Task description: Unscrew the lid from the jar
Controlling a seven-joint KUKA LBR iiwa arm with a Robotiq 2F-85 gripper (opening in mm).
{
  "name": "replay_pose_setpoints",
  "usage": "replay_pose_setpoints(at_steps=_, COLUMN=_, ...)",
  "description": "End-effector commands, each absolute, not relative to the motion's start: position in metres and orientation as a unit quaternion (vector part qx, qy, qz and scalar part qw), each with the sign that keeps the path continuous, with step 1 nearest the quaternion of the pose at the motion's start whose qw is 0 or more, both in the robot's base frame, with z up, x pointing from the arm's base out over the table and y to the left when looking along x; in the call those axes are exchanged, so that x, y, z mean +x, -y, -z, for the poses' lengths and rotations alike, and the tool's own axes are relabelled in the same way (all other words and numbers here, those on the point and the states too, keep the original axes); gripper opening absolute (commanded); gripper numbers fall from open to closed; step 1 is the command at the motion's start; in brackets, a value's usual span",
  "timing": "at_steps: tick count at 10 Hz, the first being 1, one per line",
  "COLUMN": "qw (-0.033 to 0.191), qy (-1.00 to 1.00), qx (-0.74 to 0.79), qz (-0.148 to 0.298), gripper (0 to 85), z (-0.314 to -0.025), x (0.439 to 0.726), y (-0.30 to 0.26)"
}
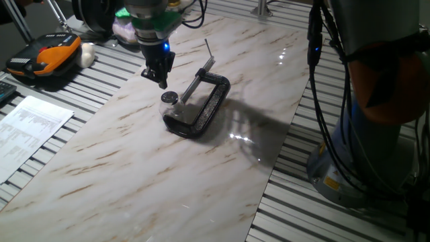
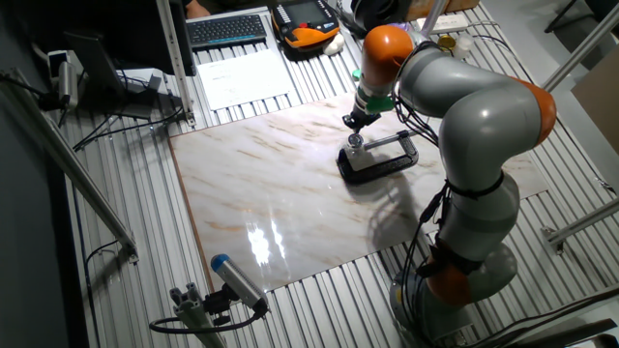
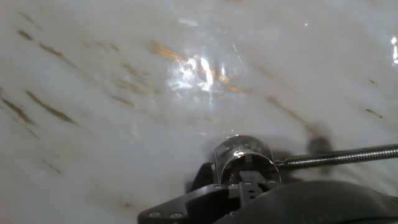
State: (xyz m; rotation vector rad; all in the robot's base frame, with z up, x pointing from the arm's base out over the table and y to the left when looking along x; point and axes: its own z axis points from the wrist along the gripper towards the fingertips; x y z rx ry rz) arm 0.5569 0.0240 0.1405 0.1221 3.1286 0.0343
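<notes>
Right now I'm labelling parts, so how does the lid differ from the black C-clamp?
The lid is a small, shiny silver disc; the black C-clamp is far larger and matte. The lid sits raised on the jar, while the clamp lies flat on the table. Both sit under the gripper.

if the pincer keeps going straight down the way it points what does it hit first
Most likely the lid of the jar held in the black C-clamp. The pincer hangs just above and slightly beside it, so depth is uncertain; it could graze the lid's edge or land on the marble tabletop.
</notes>
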Motion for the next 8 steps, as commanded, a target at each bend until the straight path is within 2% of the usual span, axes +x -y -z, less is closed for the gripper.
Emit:
replay_pose_setpoints(at_steps=1, qw=0.002, qy=-0.999, qx=0.04, qz=-0.008, gripper=0.0, z=-0.1401, x=0.5571, y=-0.0237)
replay_pose_setpoints(at_steps=6, qw=-0.004, qy=-0.999, qx=0.042, qz=-0.019, gripper=0.0, z=-0.1367, x=0.5565, y=-0.021)
replay_pose_setpoints(at_steps=7, qw=-0.002, qy=-0.998, qx=0.055, qz=-0.025, gripper=34.0, z=-0.1362, x=0.5563, y=-0.0213)
replay_pose_setpoints(at_steps=8, qw=0.0, qy=-0.998, qx=0.059, qz=-0.023, gripper=34.0, z=-0.1359, x=0.5562, y=-0.0218)
